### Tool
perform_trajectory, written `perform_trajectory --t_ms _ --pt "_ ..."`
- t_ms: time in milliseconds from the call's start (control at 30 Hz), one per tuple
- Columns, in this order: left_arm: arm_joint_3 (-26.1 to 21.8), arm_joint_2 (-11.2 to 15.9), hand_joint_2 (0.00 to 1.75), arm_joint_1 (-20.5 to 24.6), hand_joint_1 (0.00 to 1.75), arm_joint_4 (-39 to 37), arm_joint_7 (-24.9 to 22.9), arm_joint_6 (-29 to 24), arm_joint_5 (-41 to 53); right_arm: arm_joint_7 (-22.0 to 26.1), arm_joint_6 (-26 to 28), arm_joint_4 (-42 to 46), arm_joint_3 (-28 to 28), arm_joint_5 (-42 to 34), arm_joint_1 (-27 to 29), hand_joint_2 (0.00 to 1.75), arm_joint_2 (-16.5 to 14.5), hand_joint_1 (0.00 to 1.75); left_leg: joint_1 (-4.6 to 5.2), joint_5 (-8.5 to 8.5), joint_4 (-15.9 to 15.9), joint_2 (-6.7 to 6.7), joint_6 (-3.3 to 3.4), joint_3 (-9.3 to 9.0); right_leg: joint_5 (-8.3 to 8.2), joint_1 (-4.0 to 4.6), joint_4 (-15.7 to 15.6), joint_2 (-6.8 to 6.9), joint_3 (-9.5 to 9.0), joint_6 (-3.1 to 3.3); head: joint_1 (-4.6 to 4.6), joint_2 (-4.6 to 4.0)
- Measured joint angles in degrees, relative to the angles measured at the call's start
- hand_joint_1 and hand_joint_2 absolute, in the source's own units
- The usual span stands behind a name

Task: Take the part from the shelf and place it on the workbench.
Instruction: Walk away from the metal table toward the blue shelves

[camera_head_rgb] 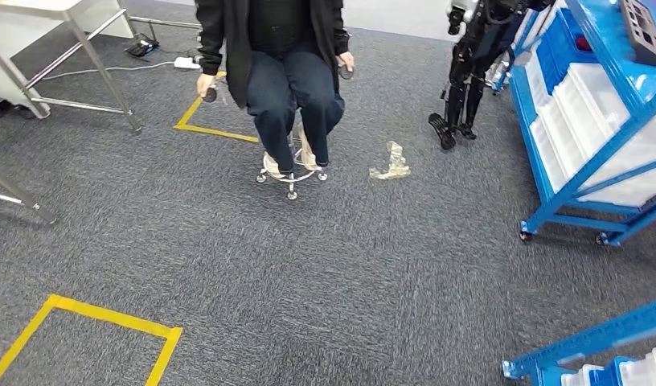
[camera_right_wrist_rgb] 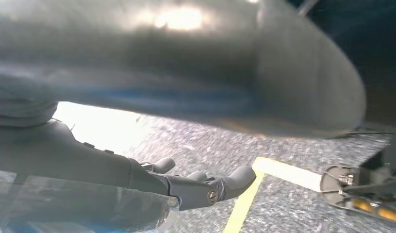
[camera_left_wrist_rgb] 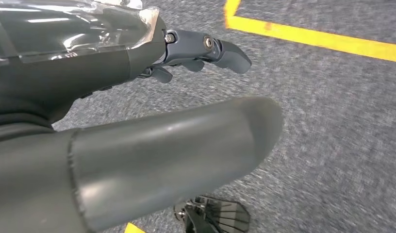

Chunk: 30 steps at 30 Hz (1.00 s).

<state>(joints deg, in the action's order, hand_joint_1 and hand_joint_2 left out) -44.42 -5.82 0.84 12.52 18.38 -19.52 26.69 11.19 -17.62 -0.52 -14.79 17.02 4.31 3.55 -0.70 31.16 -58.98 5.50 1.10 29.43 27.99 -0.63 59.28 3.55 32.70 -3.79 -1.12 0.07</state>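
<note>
**Both robot hands hang empty over the carpet, shelf off to the right**

The left robot hand [camera_left_wrist_rgb: 186, 58] is out over the grey carpet [camera_head_rgb: 325, 273], thick thumb stretched long across the left wrist view, darker fingers [camera_left_wrist_rgb: 225, 53] extended and apart, nothing in them. Over on the other side, the right robot hand [camera_right_wrist_rgb: 196, 184] shows the same pose: fingers [camera_right_wrist_rgb: 235, 179] reaching out loosely, spread, holding nothing, carpet and a yellow tape line [camera_right_wrist_rgb: 242, 208] beneath.

Now the part. On the top level of the blue wheeled shelf [camera_head_rgb: 582, 104], at the right edge of the head view, sits a dark grey block with square holes [camera_head_rgb: 646, 32], cut off by the frame. Whether that is the part itself, hard to tell. Below it the shelf carries white bins [camera_head_rgb: 606, 112], and a second blue rack [camera_head_rgb: 582, 346] pokes in at the lower right corner.

The room: a person [camera_head_rgb: 284, 64] in dark clothes sits on a wheeled stool [camera_head_rgb: 293, 173] straight ahead, a small object in each hand. A crumpled clear wrapper [camera_head_rgb: 391, 161] lies on the carpet just beside the stool. A black humanoid robot [camera_head_rgb: 469, 72] stands next to the shelf. Yellow tape squares [camera_head_rgb: 100, 322] mark the floor, and a metal-legged table [camera_head_rgb: 59, 48] stands far left.
</note>
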Motion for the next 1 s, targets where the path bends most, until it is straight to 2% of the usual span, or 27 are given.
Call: perform_trajectory --t_ms 33,67,100,133,200,233,267,300,333,367,433,467,500,567,600,667,733,800,833,867,900,933,967,1000 --pt "0.01 -0.04 0.00 0.06 0.00 0.02 -0.02 0.00 0.04 0.01 0.00 -0.01 0.02 -0.15 0.02 0.00 -0.02 0.00 0.07 0.15 0.19 0.50 -0.36 -0.32 -0.11 0.26 -0.03 -0.43 0.10 0.46 0.07 0.00" --pt "0.01 -0.08 0.00 0.15 0.00 0.04 -0.03 0.01 0.09 0.01 0.00 -0.01 0.03 -0.30 0.07 0.00 -0.04 0.00 0.00 0.27 0.33 0.87 -0.67 -0.59 -0.23 0.07 -0.15 -1.10 -0.02 1.00 0.13 0.00" --pt "0.01 -0.11 0.00 0.23 0.00 0.08 -0.03 0.01 0.15 0.00 0.00 -0.02 0.04 -0.42 0.17 0.00 -0.09 0.00 -0.11 0.65 0.08 0.47 -0.94 -0.73 -0.35 -0.18 -0.37 -1.69 -0.20 1.38 0.20 0.00" --pt "0.02 -0.15 0.00 0.28 0.00 0.11 -0.04 0.03 0.22 -0.01 0.03 -0.02 0.05 -0.52 0.22 0.00 -0.11 0.00 -0.25 1.61 -1.10 -0.61 -1.13 -0.39 -0.50 -0.48 -0.58 -2.25 -0.41 1.87 0.34 0.00" --pt "0.04 -0.21 0.00 0.21 0.00 0.15 -0.05 0.10 0.34 -0.02 0.12 -0.02 0.06 -0.69 0.23 0.00 -0.17 0.00 -0.44 5.13 -6.97 -3.81 -1.29 2.25 -0.66 -0.76 -0.76 -3.36 -0.65 2.63 0.64 0.00" --pt "0.05 -0.24 0.00 0.12 0.00 0.15 -0.06 0.14 0.38 -0.02 0.17 -0.02 0.06 -0.75 0.20 0.00 -0.20 0.00 -0.45 6.98 -10.86 -4.82 -1.30 4.25 -0.67 -0.65 -0.75 -3.97 -0.64 2.91 0.73 0.00" --pt "0.05 -0.27 0.00 0.02 0.00 0.15 -0.08 0.15 0.39 -0.02 0.22 -0.02 0.06 -0.81 0.18 0.00 -0.26 0.00 -0.45 7.98 -13.92 -5.31 -1.31 5.99 -0.65 -0.51 -0.74 -4.70 -0.66 3.01 0.74 0.00" --pt "0.05 -0.28 0.00 -0.05 0.00 0.15 -0.09 0.15 0.40 -0.02 0.29 -0.02 0.06 -0.91 0.19 0.00 -0.34 0.00 -0.46 7.77 -15.23 -5.51 -1.32 7.00 -0.63 -0.40 -0.73 -5.48 -0.71 3.03 0.75 0.00" --pt "0.05 -0.28 0.00 -0.08 0.00 0.15 -0.09 0.15 0.43 -0.02 0.39 -0.02 0.06 -1.01 0.20 0.00 -0.43 0.00 -0.50 6.36 -14.36 -5.67 -1.29 6.98 -0.61 -0.33 -0.71 -6.30 -0.82 3.03 0.77 0.00" --pt "0.04 -0.28 0.00 -0.08 0.00 0.16 -0.09 0.15 0.45 -0.02 0.50 -0.02 0.06 -1.11 0.21 0.00 -0.51 0.00 -0.61 4.12 -11.50 -6.04 -1.26 5.98 -0.60 -0.31 -0.67 -7.12 -0.95 3.01 0.77 0.00" --pt "0.05 -0.29 0.00 -0.08 0.00 0.16 -0.09 0.15 0.51 -0.02 0.69 -0.02 0.06 -1.23 0.15 0.00 -0.61 0.00 -0.96 0.23 -4.36 -8.35 -1.20 3.14 -0.47 -0.11 -0.38 -8.64 -0.92 2.76 0.80 0.00" --pt "0.05 -0.31 0.00 -0.04 0.00 0.17 -0.09 0.15 0.54 -0.02 0.73 -0.02 0.06 -1.26 0.13 0.00 -0.63 0.00 -1.02 -0.64 -2.14 -9.24 -1.12 2.24 -0.41 0.00 -0.26 -9.27 -0.66 2.53 0.78 0.00" --pt "0.07 -0.32 0.00 -0.02 0.00 0.18 -0.10 0.15 0.56 -0.02 0.76 -0.02 0.06 -1.28 0.15 0.00 -0.64 0.00 -0.93 -0.82 -1.12 -9.79 -0.94 1.84 -0.40 0.10 -0.24 -9.84 -0.35 2.21 0.77 0.00" --pt "0.07 -0.37 0.00 0.06 0.00 0.22 -0.12 0.16 0.59 -0.02 0.76 -0.02 0.06 -1.31 0.33 0.00 -0.69 0.00 -0.60 -0.89 -0.85 -8.75 -0.27 1.71 -0.56 0.04 -0.47 -10.88 0.15 1.49 0.72 0.00" --pt "0.06 -0.38 0.00 0.09 0.00 0.24 -0.12 0.16 0.62 -0.02 0.77 -0.02 0.06 -1.34 0.42 0.00 -0.74 0.00 -0.58 -1.07 -0.60 -8.14 0.17 1.59 -0.54 0.00 -0.30 -10.71 0.27 1.23 0.72 0.00" --pt "0.05 -0.37 0.00 0.10 0.00 0.28 -0.11 0.17 0.73 -0.02 0.76 -0.02 0.06 -1.50 0.44 0.00 -0.84 0.00 -0.63 -1.46 -0.03 -6.79 1.00 1.36 0.76 0.06 2.23 -8.28 1.51 1.21 0.57 0.00" --pt "0.05 -0.30 0.00 0.02 0.00 0.32 -0.11 0.17 0.82 -0.02 0.75 -0.02 0.06 -1.68 0.36 0.00 -0.90 0.00 -0.41 -1.52 0.15 -5.30 1.44 1.31 3.66 0.02 8.55 -5.31 4.70 1.58 0.36 0.00" --pt "0.05 -0.27 0.00 -0.04 0.00 0.33 -0.15 0.20 0.85 -0.02 0.72 -0.02 0.05 -1.89 0.40 0.00 -0.96 0.00 -0.19 -1.38 0.14 -3.61 1.57 1.35 5.84 -0.16 14.82 -4.41 7.84 1.48 0.27 0.00" --pt "0.05 -0.26 0.00 -0.04 0.00 0.33 -0.19 0.25 0.87 -0.01 0.68 -0.02 0.05 -2.01 0.49 0.00 -0.99 0.00 -0.13 -1.28 0.14 -2.81 1.58 1.32 5.91 -0.25 15.66 -4.22 8.21 1.15 0.28 0.00" --pt "0.05 -0.26 0.00 -0.03 0.00 0.33 -0.24 0.30 0.90 -0.01 0.62 -0.02 0.04 -2.13 0.62 0.00 -1.03 0.00 -0.11 -1.18 0.14 -2.10 1.51 1.23 5.14 -0.33 14.15 -3.97 7.37 0.66 0.25 0.00" --pt "0.05 -0.26 0.00 -0.03 0.00 0.33 -0.29 0.39 0.91 0.00 0.51 -0.02 0.04 -2.22 0.74 0.00 -1.05 0.00 -0.11 -1.04 0.14 -1.45 1.38 1.07 3.77 -0.41 10.49 -3.31 5.37 0.16 0.22 0.00" --pt "0.05 -0.25 0.00 -0.02 0.00 0.33 -0.36 0.51 0.91 0.01 0.34 -0.02 0.04 -2.28 0.82 0.00 -1.04 0.00 -0.07 -0.88 0.13 -0.85 1.17 0.84 2.35 -0.45 6.30 -2.00 3.13 -0.12 0.18 0.00" --pt "0.05 -0.22 0.00 -0.04 0.00 0.33 -0.45 0.62 0.92 0.03 0.12 -0.02 0.04 -2.36 0.86 0.00 -1.03 0.00 0.05 -0.63 0.12 -0.31 0.84 0.57 1.14 -0.30 2.75 -0.72 1.24 -0.16 0.16 0.00" --pt "0.05 -0.16 0.00 -0.06 0.00 0.33 -0.53 0.72 0.92 0.06 -0.11 -0.02 0.04 -2.41 0.88 0.00 -1.02 0.00 0.15 -0.39 0.13 0.16 0.47 0.30 0.39 -0.11 0.54 0.18 0.10 0.10 0.21 0.00"
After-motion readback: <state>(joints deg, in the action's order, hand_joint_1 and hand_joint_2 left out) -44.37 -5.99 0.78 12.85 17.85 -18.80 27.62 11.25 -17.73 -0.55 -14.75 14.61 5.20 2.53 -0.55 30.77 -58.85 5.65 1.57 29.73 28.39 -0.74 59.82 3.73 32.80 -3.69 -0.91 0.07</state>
